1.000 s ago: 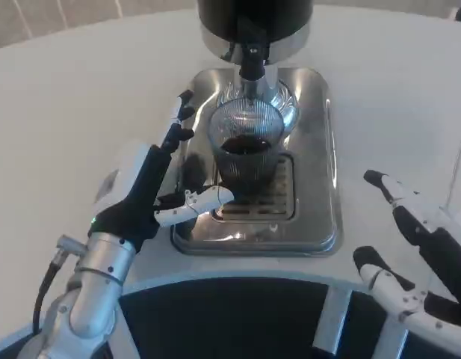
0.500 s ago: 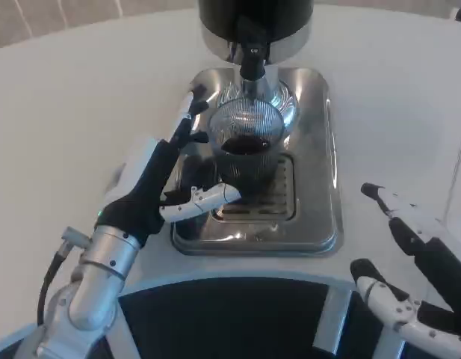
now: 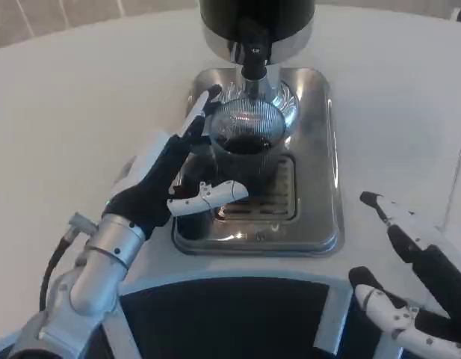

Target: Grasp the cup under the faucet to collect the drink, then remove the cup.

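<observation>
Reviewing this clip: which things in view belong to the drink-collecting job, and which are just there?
Job: cup with dark drink, under the faucet; dispenser; drip tray; left hand, fingers around the cup.

Just there: white table; right hand, open, apart at the table edge.

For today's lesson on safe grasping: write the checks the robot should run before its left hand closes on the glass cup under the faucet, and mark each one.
1. Cup upright on the drip tray: ok.
2. Cup under the faucet: ok.
3. Dark drink in the cup: ok.
4. Left hand open beside the cup: ok.
5. Fingers touching the glass: cannot tell.
6. Right hand away from the tray: ok.
</observation>
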`<move>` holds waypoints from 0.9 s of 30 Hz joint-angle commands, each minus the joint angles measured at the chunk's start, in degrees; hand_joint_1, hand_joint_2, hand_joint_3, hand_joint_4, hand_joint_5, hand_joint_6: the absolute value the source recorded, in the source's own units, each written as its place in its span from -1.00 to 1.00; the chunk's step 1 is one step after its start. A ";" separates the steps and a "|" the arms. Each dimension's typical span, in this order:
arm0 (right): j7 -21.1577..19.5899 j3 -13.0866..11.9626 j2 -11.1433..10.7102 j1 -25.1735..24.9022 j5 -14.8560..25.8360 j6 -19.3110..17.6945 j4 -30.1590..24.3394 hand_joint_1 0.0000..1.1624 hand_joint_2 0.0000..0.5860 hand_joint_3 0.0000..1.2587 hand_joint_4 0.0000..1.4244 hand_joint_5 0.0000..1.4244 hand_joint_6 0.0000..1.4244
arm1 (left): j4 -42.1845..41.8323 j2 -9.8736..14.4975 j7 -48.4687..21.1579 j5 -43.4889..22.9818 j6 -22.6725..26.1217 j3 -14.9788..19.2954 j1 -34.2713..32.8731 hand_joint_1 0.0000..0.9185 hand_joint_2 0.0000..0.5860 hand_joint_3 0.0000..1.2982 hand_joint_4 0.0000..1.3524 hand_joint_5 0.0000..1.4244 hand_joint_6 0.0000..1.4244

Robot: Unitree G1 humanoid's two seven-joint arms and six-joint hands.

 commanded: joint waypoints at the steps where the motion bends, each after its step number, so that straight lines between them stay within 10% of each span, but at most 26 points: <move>1: 0.21 0.85 0.71 1.18 -0.51 -0.52 -0.85 -0.54 0.74 -1.00 -1.00 -1.00 -1.00 | 1.59 0.04 -1.71 -0.69 -0.16 -0.73 -0.61 -0.22 -0.86 -1.00 -0.96 -0.54 -0.51; 27: -0.17 2.62 0.13 1.20 -1.98 3.30 -0.85 -0.52 0.74 -0.98 -1.00 -1.00 -1.00 | 7.69 -0.91 -2.69 0.12 0.90 -4.67 -6.34 -0.22 -0.85 -1.00 -0.88 -0.43 -0.41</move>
